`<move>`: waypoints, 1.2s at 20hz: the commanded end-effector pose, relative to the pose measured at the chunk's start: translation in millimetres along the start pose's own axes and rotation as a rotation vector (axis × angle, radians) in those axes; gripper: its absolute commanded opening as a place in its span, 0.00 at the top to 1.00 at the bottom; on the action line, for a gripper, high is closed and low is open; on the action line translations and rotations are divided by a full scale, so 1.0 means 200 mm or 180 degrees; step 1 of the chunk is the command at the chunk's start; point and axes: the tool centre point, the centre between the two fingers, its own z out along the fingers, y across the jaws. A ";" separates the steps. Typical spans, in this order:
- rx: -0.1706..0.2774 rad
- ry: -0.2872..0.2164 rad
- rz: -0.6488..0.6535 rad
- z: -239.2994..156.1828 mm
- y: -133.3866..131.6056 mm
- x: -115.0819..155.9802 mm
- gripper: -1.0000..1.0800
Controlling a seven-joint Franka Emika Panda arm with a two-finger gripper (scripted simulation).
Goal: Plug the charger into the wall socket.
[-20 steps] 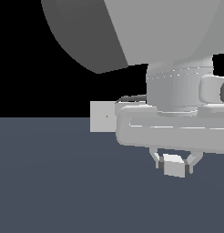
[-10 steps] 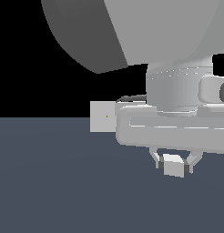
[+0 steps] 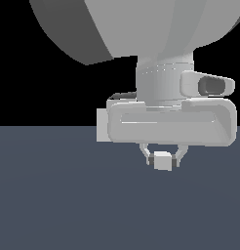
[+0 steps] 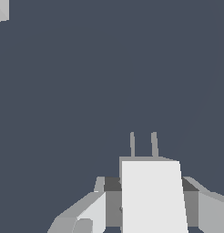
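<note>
The pincer (image 3: 163,159) of a simulated Franka Panda arm is clenched on the charger (image 3: 163,161), a small white block held just clear of the dark slate-blue surface (image 3: 53,205), as seen from the exterior view. One finger presses each side of the block. In the wrist view the charger (image 4: 152,195) fills the foreground, with two thin grey prongs (image 4: 143,144) standing out from its leading face and pointing across open surface (image 4: 109,73).

The wall socket (image 3: 102,125), a pale upright panel, stands toward the far edge of the surface, to the exterior view's left of the arm. Only a narrow strip of it shows past the arm's wide grey hand housing (image 3: 170,122), which hides the rest, so its centre mark cannot be made out. A pale patch (image 4: 2,10) at the corner of the wrist view may be part of the same panel, though too little shows to be certain.

By these views the pick-up looks done and the carrying step is in hand: charger and socket are well apart, and the prongs do not appear lined up with the panel. The next move would call for bringing the block across toward the far edge, squaring the prongs to the socket's face, then pressing straight in without letting the grip slip or the block twist.
</note>
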 end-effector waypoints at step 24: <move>0.0151 0.0003 -0.0646 -0.29 -0.61 0.22 1.00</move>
